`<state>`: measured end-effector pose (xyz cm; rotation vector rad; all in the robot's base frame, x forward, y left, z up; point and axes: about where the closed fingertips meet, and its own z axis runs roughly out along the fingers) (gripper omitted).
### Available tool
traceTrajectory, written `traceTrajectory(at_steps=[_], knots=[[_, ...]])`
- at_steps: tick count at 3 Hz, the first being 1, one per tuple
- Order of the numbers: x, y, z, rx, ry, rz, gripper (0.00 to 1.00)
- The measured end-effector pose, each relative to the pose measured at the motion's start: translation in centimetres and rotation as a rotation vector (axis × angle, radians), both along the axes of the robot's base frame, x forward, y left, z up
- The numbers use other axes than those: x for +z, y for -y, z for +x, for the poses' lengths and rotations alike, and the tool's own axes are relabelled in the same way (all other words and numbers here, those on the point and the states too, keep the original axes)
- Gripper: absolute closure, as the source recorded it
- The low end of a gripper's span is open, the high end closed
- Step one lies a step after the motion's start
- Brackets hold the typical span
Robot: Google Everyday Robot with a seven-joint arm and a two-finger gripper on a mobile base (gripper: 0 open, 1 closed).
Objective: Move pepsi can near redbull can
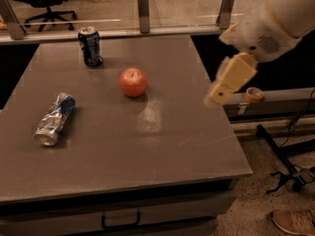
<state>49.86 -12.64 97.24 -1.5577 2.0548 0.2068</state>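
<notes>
Right edge of bench (147,151): gripper (219,90) hangs there, grip state can't tell. pepsi can (90,46) upright, well apart toward back-left corner; redbull can (54,119) lies flat by left edge.

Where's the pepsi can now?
The dark navy pepsi can stands upright far-left on the grey table, behind the red apple; the end effector hovers by the right edge.

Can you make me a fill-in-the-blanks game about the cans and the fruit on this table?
1. The pepsi can stands ____ at the far end of the table.
2. The crumpled redbull can lies on its ____.
3. The round red fruit in the middle is an ____.
4. The gripper hangs at the picture's ____ side, away from both cans.
Missing words: upright; side; apple; right.
</notes>
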Motion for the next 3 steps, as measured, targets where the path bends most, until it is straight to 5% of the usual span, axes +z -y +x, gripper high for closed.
traceTrajectory(at_steps=[2, 3], knots=[[-0.1, -12.5, 7.8, -0.007, 0.048, 0.392, 0.0], [0.8, -18.6, 10.9, 0.059, 0.157, 0.425, 0.0]])
